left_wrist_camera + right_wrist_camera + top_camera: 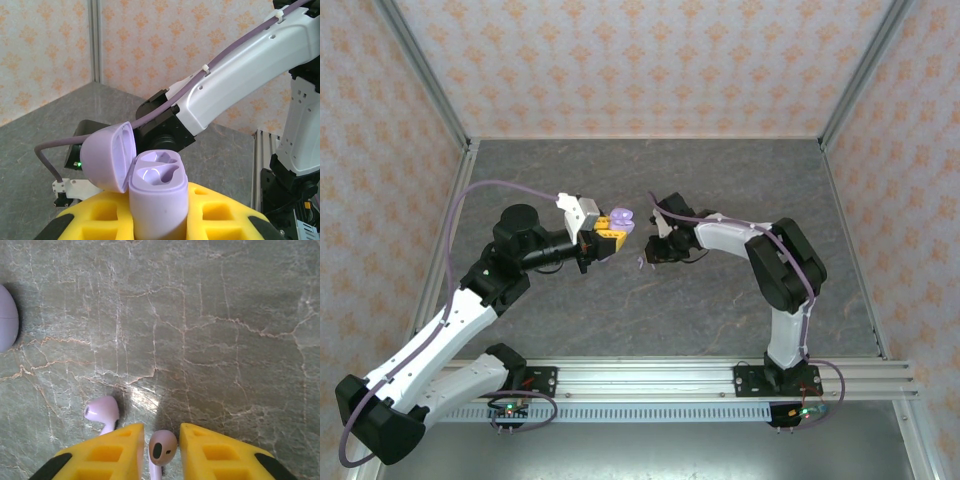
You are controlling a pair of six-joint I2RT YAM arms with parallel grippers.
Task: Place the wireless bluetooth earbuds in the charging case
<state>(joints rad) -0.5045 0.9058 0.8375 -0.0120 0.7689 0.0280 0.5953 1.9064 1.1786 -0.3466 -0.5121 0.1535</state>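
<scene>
My left gripper (617, 230) is shut on a lilac charging case (159, 200) and holds it upright above the table. Its lid (107, 157) is swung open to the left, and both earbud wells are empty. The yellow fingers (225, 212) press the case body from both sides. My right gripper (161, 452) is down at the table, its yellow fingers open around a lilac earbud (163, 446) with its stem running back between them. A second lilac earbud (103, 411) lies on the table just left of the left finger. In the top view the right gripper (650, 255) sits close to the right of the case (622, 217).
The table is grey marble-patterned stone (720, 190), walled on three sides with patterned panels. A rounded lilac shape (7, 317) shows at the left edge of the right wrist view. The right arm's white link (240, 75) crosses behind the case in the left wrist view.
</scene>
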